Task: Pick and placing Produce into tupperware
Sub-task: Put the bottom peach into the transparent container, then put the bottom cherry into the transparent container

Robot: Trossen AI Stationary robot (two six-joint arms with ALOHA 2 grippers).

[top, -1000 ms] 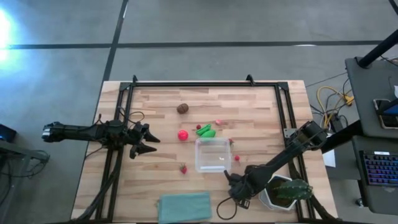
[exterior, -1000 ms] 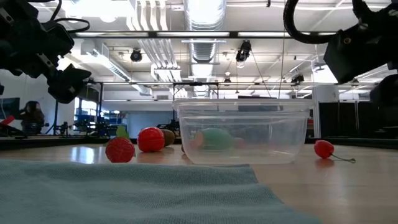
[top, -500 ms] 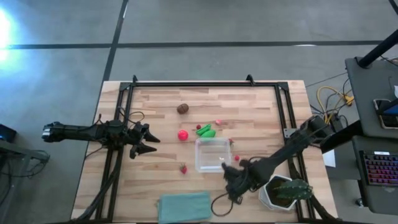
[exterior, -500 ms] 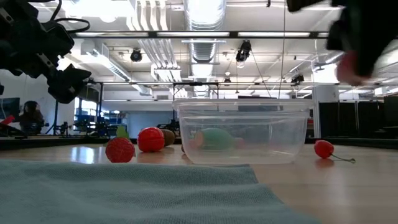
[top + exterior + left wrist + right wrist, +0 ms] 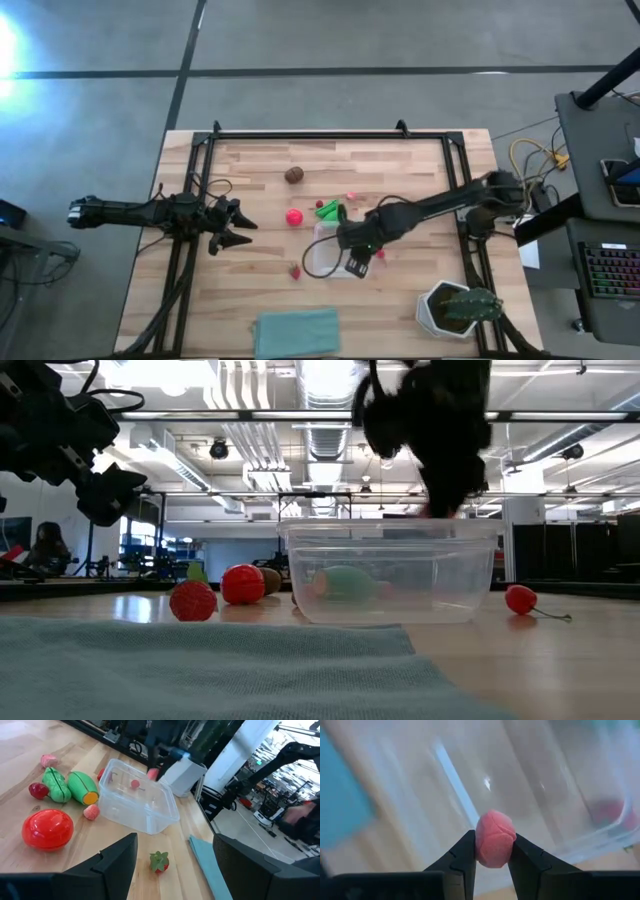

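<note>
You swung the right gripper (image 5: 492, 851) from the plant pot (image 5: 455, 308) over the tupperware (image 5: 330, 262), jaws clamping a pink piece (image 5: 494, 839).

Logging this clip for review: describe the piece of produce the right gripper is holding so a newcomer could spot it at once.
Find the clear rectangular plastic tupperware box mid-table, and above it the dark right gripper. Pinched between its two fingers is a small pink rounded toy piece. Unlike the red ball and green elongated pieces on the wood, it is off the table.

Right hand (image 5: 345, 243) (over tupperware (image 5: 322, 262)) — motion-blurred, hiding the box's middle.
</note>
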